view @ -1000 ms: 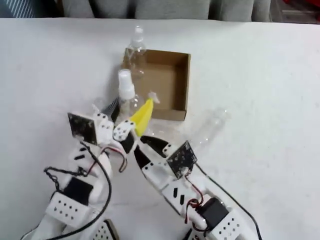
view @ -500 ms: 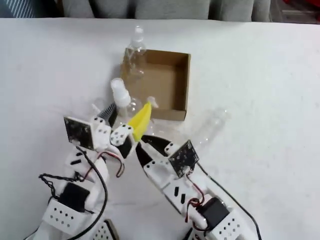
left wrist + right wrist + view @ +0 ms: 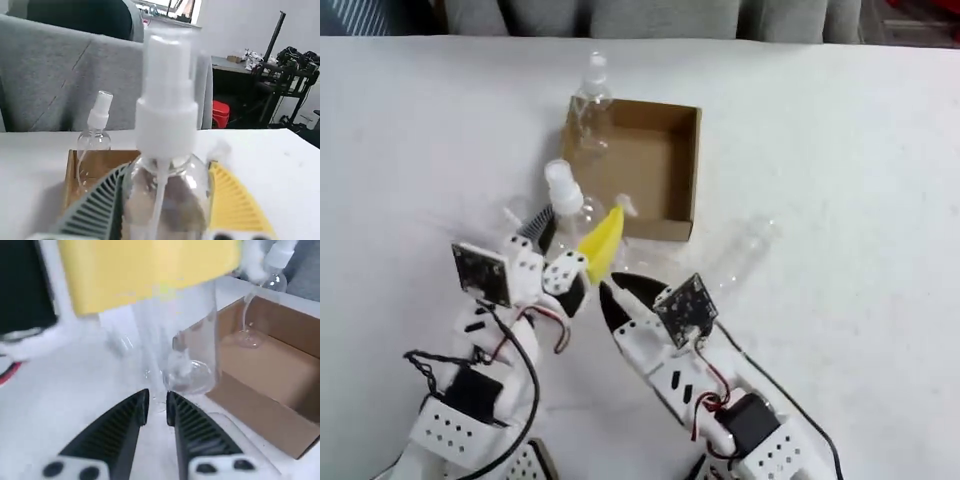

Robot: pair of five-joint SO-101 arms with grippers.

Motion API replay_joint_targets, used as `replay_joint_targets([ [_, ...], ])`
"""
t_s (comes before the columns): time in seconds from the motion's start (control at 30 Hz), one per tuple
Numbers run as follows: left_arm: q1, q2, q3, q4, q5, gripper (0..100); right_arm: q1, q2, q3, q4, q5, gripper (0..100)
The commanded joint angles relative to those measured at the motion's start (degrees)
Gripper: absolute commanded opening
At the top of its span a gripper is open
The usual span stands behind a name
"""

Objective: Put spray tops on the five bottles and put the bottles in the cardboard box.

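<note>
L gripper (image 3: 572,228): you see the grey + yellow jaws clamped on a clear bottle (image 3: 170,185), spray top (image 3: 167,100) on, upright, just beside the cardboard box (image 3: 665,228). R gripper (image 3: 157,402): black jaws nearly together, narrow slit, tips by that bottle's base; contact unclear. A 2nd capped bottle (image 3: 590,110) stands in a box corner.

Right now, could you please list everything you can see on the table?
box: one, brown cardboard, mid-table.
boxed bottle: one, clear with white spray top, upright in the box's far left corner.
held bottle: one, clear with white spray top, in front of the box.
lying bottles: at least two, clear, on the table in front and front right of the box.
table: one, white.
left gripper: grey and yellow, shut on the held bottle.
right gripper: black, low beside the held bottle.
</note>
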Motion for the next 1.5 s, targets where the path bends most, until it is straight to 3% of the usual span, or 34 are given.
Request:
replay_joint_targets([
  [0.0,-3.3,0.0,-0.8,-5.1,-0.6,2,0.7,-0.1,0.5,1.7,0.6,4.5],
  [0.17,-4.5,10.1,-3.7,-12.0,-0.8,2,2.9,-0.1,0.5,4.3,0.6,4.5],
  [0.33,-8.2,30.0,-14.2,-16.6,-0.6,2,10.2,-0.1,0.5,4.0,0.6,4.5],
  [0.5,-11.1,48.7,-20.6,-26.5,-0.6,2,17.1,-0.1,0.4,3.8,0.6,4.5],
  [0.73,-11.5,61.8,-24.9,-37.9,-0.6,2,24.7,-0.1,0.4,1.7,0.7,4.5],
  [1.0,-11.4,72.1,-33.8,-39.1,-1.1,2,31.6,0.3,0.5,4.8,0.7,4.5],
  [1.47,-12.6,92.4,-51.3,-39.1,-1.9,2,31.8,0.3,0.5,6.0,0.7,4.5],
])
